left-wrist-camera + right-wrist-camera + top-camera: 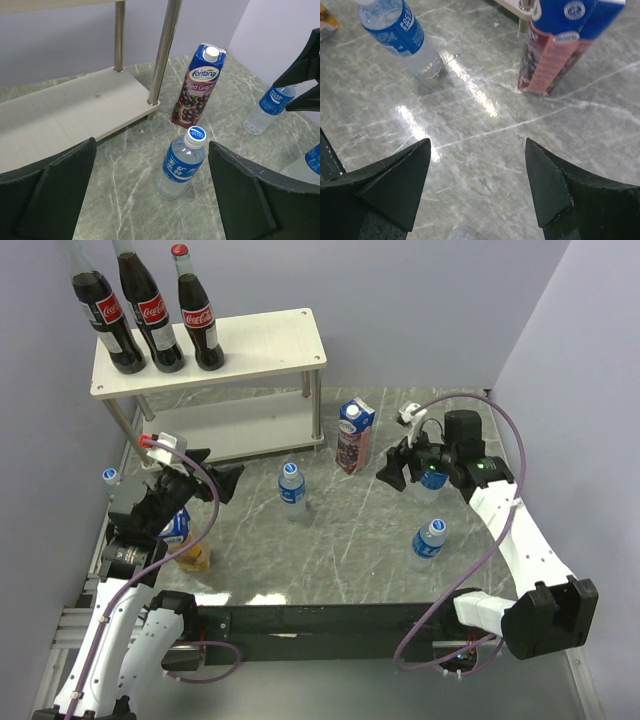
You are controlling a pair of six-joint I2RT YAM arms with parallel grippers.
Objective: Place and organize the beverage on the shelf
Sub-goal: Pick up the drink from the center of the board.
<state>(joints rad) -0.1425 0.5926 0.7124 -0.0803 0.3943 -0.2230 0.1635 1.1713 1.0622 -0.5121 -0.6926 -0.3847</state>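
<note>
- My left fingers (pixel 151 147) stand wide apart, with nothing held between them.
- Just ahead of them a small water bottle (pixel 181 162) stands upright. Its blue label carries white characters that I cannot read, and its white cap has a blue print.
- Beyond that bottle the purple carton (pixel 197 85) stands upright near a silver leg of the shelf (pixel 270 340). Its front reads "Fontana" and "Red Grape" above a picture of dark grapes.
- My right fingers (pixel 477 145) are also apart and hold nothing, with grey veined bench showing between them.
- From above, they hang right by a second water bottle (pixel 432 482); I cannot tell whether they touch it.
- A third water bottle (pixel 429 540) stands nearer the arm bases.
- A fourth water bottle (pixel 110 478) stands at the bench's left edge, showing only its cap and a bit of blue label.
- The shelf sits at the far left of the bench. Three cola bottles (pixel 150 315) stand in a row at the left end of its top board, their red labels reading "Coca-Cola".
- The yellow carton (pixel 190 552) stands on the bench beside my left arm, largely hidden by it, and its writing is too small to read.
</note>
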